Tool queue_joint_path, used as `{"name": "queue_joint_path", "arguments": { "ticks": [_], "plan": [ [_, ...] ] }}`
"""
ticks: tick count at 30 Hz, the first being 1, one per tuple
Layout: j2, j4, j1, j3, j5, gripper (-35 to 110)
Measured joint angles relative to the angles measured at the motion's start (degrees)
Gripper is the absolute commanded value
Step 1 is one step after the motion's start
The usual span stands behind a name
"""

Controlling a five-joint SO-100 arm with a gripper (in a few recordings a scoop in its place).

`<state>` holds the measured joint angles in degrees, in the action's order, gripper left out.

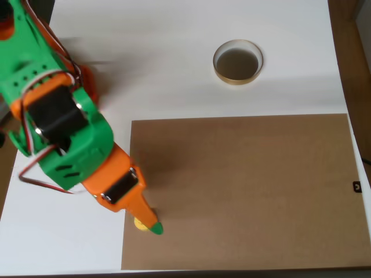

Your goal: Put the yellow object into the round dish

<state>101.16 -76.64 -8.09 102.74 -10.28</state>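
Note:
In the overhead view the yellow object [140, 224] peeks out as a small yellow patch on the brown board, right under the tip of my orange and green gripper [149, 225]. Most of the piece is hidden by the orange finger with its green tip. I cannot tell whether the jaws are open or shut on it. The round dish [237, 62], tan-rimmed with a dark inside, sits far off on the white table toward the upper right.
A brown board [249, 191] covers the lower right of the white table [174, 58]. My green and orange arm [58, 121] fills the left side. The table's right edge runs along a wooden strip [353, 58].

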Motion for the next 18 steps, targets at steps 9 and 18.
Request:
{"name": "queue_joint_path", "arguments": {
  "ticks": [9, 18],
  "plan": [
    [-5.8, 1.1, 0.7, -0.1, 0.0, 33],
    [-12.0, 4.6, -0.6, -0.1, -0.5, 32]
  ]
}}
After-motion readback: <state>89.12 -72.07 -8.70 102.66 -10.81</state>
